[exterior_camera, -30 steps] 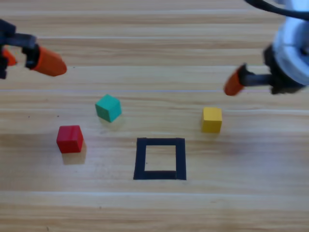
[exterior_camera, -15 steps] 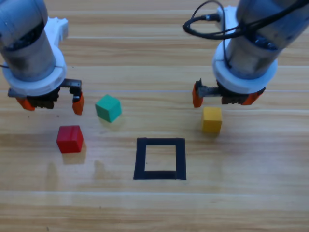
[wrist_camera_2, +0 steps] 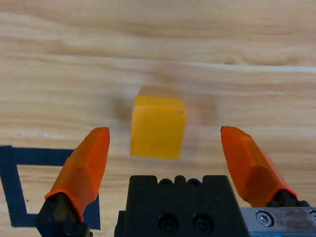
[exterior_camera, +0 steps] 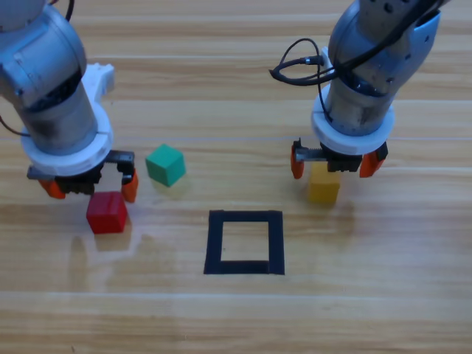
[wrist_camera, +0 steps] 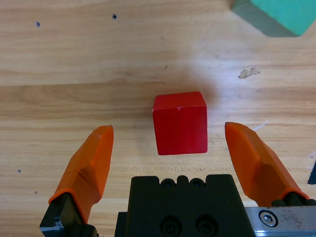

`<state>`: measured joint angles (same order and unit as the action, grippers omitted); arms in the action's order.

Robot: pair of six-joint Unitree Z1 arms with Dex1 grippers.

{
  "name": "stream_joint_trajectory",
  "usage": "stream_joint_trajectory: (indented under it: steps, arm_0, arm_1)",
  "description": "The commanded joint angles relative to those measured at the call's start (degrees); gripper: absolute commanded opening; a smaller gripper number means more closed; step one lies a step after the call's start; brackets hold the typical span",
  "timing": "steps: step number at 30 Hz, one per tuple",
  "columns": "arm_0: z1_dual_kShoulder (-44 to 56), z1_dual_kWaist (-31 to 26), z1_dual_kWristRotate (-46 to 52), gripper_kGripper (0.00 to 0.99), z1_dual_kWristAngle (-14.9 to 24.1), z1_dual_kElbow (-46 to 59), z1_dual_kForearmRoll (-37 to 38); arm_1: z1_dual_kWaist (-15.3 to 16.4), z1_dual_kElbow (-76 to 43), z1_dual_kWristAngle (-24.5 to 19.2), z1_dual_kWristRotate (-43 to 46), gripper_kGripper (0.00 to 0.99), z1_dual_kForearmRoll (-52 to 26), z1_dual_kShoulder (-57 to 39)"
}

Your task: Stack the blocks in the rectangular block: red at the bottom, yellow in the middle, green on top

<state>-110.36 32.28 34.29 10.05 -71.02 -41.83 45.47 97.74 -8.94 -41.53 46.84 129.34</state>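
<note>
Pincers spread wide: left pincer over red cube, right pincer over yellow cube.

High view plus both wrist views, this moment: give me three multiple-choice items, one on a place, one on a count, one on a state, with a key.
1. Where is the left gripper?
A. over the red cube
B. over the green cube
C. inside the tape square

2. How many cubes lie inside the tape square?
A. two
B. one
C. none

3. How are the right gripper jaws at the yellow cube?
A. shut on it
B. open, either side of it
C. shut beside it

Key: 1 A, its wrist view shows red between the jaws; 2 C, only bare wood inside; 3 B, gaps show on both sides.
</note>
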Motion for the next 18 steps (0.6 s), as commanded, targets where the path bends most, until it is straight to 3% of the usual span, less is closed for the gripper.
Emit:
stream_joint_trajectory:
  steps: [1, 7, 10, 13, 15, 18]
  arm_0:
    - [-1.7, -1.1, 1.9, 0.962, -1.1, 3.7, 3.3]
    - [-2.2, -1.1, 3.1, 0.948, -1.9, 7.1, 7.9]
    - [-2.5, -1.1, 3.2, 0.891, -1.9, 7.6, 9.0]
    - [-2.8, -1.1, 3.1, 0.848, -1.9, 8.0, 10.0]
    - [-3.3, -1.2, 3.1, 0.844, -1.9, 8.3, 10.6]
    - [-4.3, -1.3, 2.9, 0.672, -1.8, 8.4, 11.2]
  arm_1:
    - [-3.2, 1.2, 1.6, -0.7, 0.913, 0.6, 5.5]
    - [-3.6, 1.2, 3.6, -0.6, 0.755, 0.6, 7.2]
    - [-3.6, 1.3, 3.9, 0.5, 0.436, 0.6, 6.9]
    - [-3.4, 0.8, 3.9, 1.2, 0.000, 0.6, 5.1]
    - [-3.3, 0.2, 3.9, 1.5, 0.000, 0.6, 3.8]
    - [-3.2, -1.1, 4.5, 1.9, 0.000, 0.6, 1.0]
